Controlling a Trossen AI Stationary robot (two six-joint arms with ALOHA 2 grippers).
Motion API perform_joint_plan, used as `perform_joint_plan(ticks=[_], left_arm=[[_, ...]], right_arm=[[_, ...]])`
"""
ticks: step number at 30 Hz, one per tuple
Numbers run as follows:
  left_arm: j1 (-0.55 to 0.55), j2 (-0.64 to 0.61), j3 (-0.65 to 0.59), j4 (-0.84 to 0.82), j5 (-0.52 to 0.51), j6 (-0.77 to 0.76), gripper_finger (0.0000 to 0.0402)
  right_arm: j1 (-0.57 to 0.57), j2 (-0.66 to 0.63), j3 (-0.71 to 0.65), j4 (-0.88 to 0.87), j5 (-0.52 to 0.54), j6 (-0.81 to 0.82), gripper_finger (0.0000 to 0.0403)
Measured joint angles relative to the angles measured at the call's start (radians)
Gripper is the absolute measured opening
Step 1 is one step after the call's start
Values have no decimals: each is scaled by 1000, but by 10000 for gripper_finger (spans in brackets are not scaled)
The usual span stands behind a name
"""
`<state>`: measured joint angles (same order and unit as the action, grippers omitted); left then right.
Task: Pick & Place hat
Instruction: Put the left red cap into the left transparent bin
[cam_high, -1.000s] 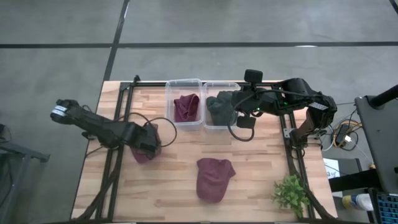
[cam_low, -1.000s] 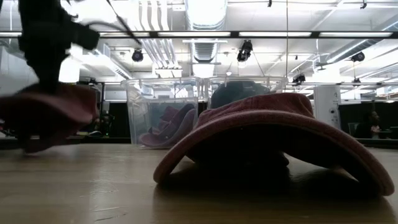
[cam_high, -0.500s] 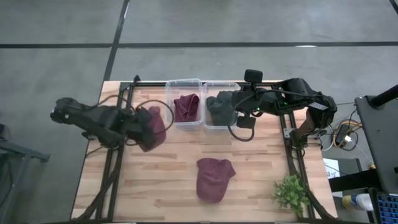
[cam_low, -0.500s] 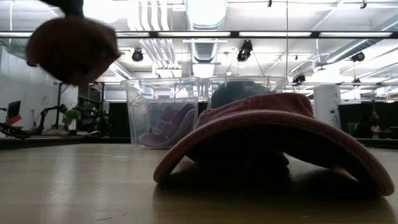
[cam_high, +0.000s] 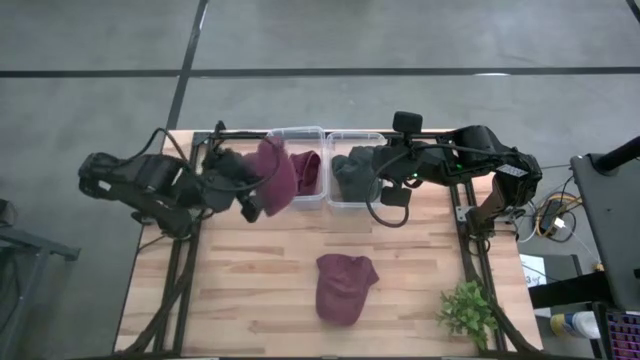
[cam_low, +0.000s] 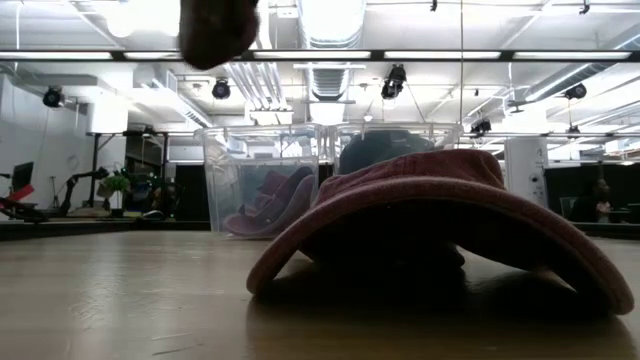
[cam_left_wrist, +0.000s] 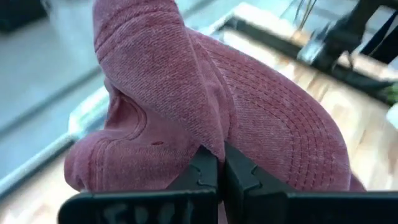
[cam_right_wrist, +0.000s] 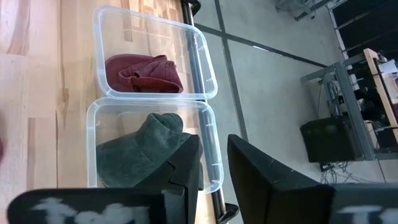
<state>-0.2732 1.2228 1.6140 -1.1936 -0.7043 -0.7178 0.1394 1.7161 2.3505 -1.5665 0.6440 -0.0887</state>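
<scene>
My left gripper (cam_left_wrist: 221, 165) is shut on a maroon cap (cam_high: 270, 175), carried high beside the left clear bin (cam_high: 297, 168), which holds another maroon cap (cam_right_wrist: 143, 73). In the low view the carried cap (cam_low: 218, 30) shows at the top. A third maroon cap (cam_high: 343, 287) lies crown-up on the table's near middle, brim on the wood. My right gripper (cam_right_wrist: 213, 163) is open above the right bin (cam_high: 352, 168), over the grey cap (cam_right_wrist: 140, 155) lying in it. My left gripper pinches a fold of the maroon cap's cloth (cam_left_wrist: 211, 134) between its two fingers, coming level from the table's left. The cap is lifted clear of the table and bunches out past the fingers, brim (cam_left_wrist: 292, 124) to one side.
A green plant (cam_high: 467, 312) stands at the near right corner. A cable of my right arm loops in the air by the right bin. Bare wood lies near and left of the lying cap.
My left gripper, still shut on the maroon cap, has risen from just above the table's left part and swung toward the far edge and right, reaching the left bin's side. The cap has gone from hanging low to high above the table.
</scene>
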Motion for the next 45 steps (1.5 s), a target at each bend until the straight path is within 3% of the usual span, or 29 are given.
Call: perform_joint_plan(ticks=[7,12,24,33,45], left_arm=[[102,42,-3,271,-136,334,0],[235,97,-3,372,-77,466,0],[471,288,-4,237,169,393,0],[522,378,-4,190,302,357,0],[543,443,-32,191,349,368,0]], right_arm=[[0,0,0,0,0,9,71],[0,0,0,0,-9,26,70],[0,0,0,0,-24,35,70],[0,0,0,0,-24,34,70],[0,0,0,-1,-24,34,70]])
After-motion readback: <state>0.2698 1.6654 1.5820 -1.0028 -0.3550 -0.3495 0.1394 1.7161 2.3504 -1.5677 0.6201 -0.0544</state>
